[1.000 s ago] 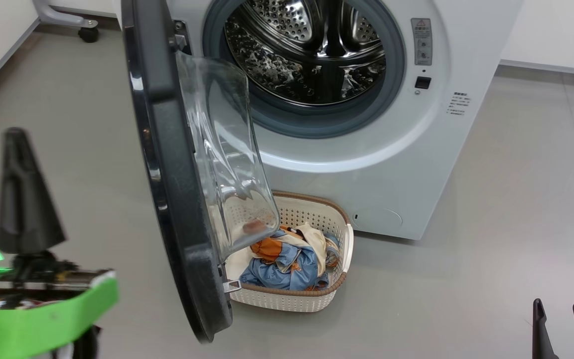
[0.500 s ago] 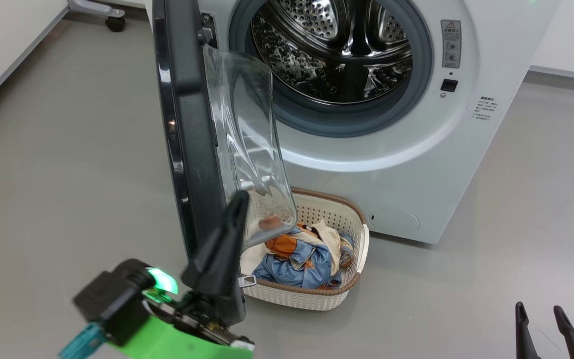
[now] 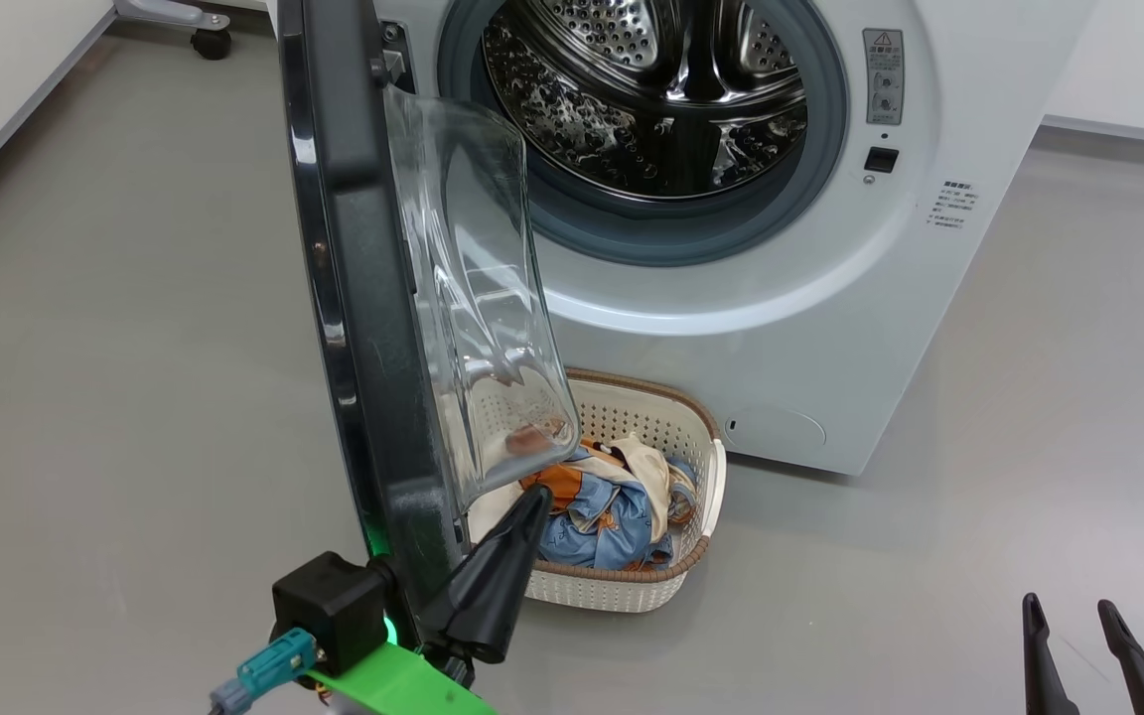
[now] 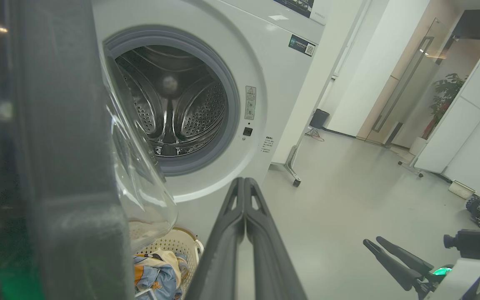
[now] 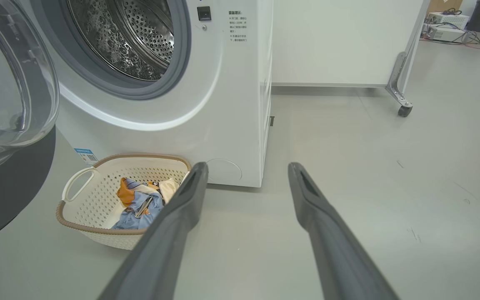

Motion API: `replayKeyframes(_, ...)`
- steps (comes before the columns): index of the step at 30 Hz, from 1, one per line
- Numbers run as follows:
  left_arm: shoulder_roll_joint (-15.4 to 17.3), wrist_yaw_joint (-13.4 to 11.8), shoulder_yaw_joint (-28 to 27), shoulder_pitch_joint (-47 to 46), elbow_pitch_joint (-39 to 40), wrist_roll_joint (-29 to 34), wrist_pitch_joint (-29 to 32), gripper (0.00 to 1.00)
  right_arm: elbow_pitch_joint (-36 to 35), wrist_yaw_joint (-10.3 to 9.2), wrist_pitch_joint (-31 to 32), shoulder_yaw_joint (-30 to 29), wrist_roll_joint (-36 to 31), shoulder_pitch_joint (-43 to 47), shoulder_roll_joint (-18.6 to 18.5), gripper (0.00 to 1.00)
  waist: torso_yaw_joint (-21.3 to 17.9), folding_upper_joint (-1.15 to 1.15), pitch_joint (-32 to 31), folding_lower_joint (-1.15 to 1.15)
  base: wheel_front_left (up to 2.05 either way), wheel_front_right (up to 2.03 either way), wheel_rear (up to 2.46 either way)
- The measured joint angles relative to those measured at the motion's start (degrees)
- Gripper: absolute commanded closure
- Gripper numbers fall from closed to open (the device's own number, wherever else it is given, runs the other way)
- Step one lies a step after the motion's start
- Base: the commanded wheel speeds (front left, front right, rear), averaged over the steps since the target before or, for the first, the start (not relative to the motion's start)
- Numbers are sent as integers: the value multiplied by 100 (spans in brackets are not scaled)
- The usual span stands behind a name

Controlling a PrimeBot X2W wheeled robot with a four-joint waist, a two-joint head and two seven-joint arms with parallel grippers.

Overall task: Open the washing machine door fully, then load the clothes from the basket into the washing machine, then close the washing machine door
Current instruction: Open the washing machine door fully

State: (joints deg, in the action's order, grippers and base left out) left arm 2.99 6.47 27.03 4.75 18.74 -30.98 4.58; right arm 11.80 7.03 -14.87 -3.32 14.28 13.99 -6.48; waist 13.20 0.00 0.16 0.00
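1. the left gripper (image 4: 244,183) is closed. its two long dark fingers press flat together with nothing between them.
2. its tip sits low by the bottom of the washing machine door (image 3: 354,298), on the glass side. i cannot tell if it touches the door.
3. the right gripper (image 5: 247,166) is open wide and holds nothing. it hangs over the grey floor (image 3: 929,556), well apart from the basket (image 5: 140,156).
4. the door stands open, swung out to the left of the round hole. it has a black rim and a clear glass bowl (image 3: 473,298).
5. the basket sits on the floor just in front of the washing machine (image 3: 751,338), partly under the glass bowl.
6. the clothes (image 3: 602,516) lie bunched in the basket. they are blue, orange and cream.
7. the steel drum (image 3: 651,89) is shiny with many little holes, and a grey rubber ring (image 3: 632,238) goes round it.
8. a grey sticker (image 3: 882,74) with a red triangle sits right of the hole.
9. lower right are lines of tiny writing (image 3: 951,194), too small to read.
10. a blue-edged sticker (image 5: 86,156) with a square code sits low on the front.
11. a dark sticker (image 4: 302,45) with a square code sits up near the top.
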Motion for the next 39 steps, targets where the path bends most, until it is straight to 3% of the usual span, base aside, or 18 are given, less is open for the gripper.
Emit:
replayKeyframes(12,0,-299,-154,-25,-248,468,118,100,29,0,0,-93,35,0,-33,0,4,0,36,0,0,0,0)
replayKeyframes(26,-1,-650,-271,-84,-468,644,122,100,-2,0,0,-91,76,1,35,0,351,0,84,0,0,0,0)
replayKeyframes(39,-19,-911,-483,-174,-539,682,-21,100,182,0,0,-102,194,-70,-133,0,678,0,205,0,0,0,0)
